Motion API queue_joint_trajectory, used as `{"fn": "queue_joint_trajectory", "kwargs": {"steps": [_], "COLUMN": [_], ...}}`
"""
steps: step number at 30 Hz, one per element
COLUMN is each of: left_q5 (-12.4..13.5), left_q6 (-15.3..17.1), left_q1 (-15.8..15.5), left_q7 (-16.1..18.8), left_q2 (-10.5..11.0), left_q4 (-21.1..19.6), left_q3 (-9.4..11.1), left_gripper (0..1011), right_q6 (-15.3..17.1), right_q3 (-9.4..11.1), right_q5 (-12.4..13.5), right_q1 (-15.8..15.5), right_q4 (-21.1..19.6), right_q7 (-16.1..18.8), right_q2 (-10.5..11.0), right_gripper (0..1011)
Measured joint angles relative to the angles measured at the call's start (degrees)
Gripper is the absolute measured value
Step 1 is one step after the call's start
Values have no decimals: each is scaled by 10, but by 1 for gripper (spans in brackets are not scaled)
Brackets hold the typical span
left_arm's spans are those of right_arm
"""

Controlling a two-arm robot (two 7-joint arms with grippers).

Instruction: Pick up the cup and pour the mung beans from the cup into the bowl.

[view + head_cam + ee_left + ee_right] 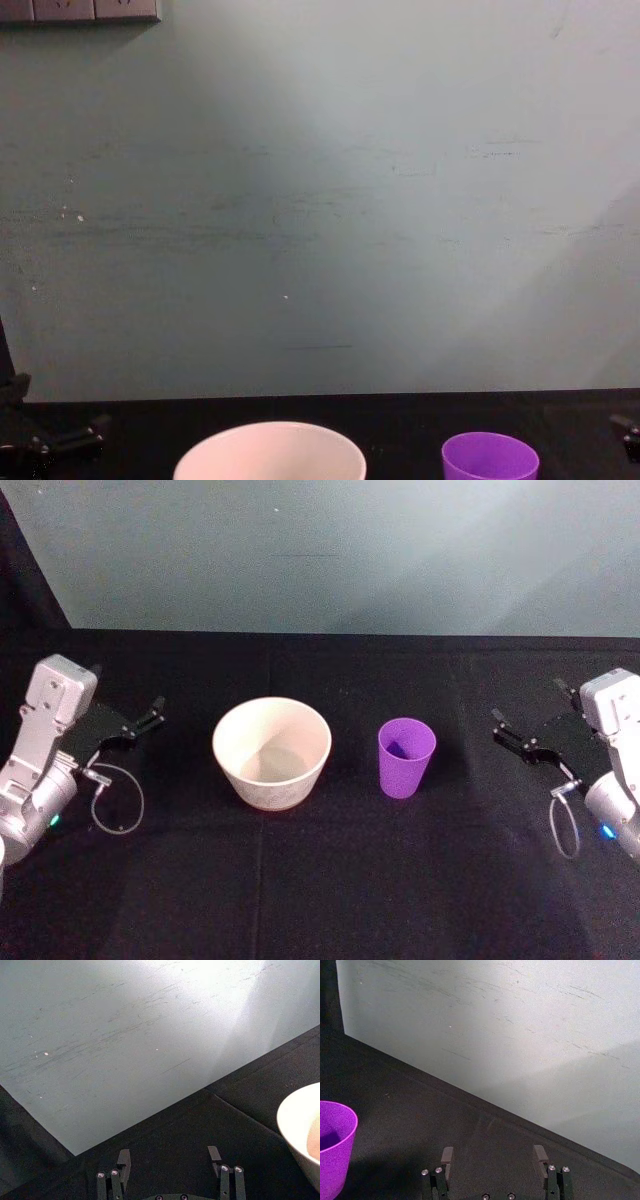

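The purple cup (406, 757) stands upright on the black table, just right of the cream bowl (271, 752); the two are apart. The mung beans are hidden inside the cup. My left gripper (152, 716) hovers open at the far left, well clear of the bowl. My right gripper (512, 730) is open at the far right, a short way from the cup. The right wrist view has the cup (334, 1145) off to one side of the open fingers (446, 1157). In the left wrist view the bowl's rim (295, 1125) sits beside the open left gripper (170, 1157).
A black cloth (330, 880) covers the table, and a pale grey-green wall (330, 550) rises behind it. Cables loop beneath both wrists. In the chest view the bowl (270, 452) and cup (490, 458) peek up at the lower edge.
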Motion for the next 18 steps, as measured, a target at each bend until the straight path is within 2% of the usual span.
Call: {"fn": "queue_joint_trajectory", "kwargs": {"steps": [18], "left_q5": [0], "left_q6": [0], "left_q1": [0], "left_q7": [0], "left_q2": [0], "left_q4": [0], "left_q3": [0], "left_gripper": [1000], "right_q6": [0], "right_q3": [0], "right_q5": [0], "right_q1": [0], "right_q4": [0], "right_q7": [0], "right_q2": [0], "right_gripper": [1003]}}
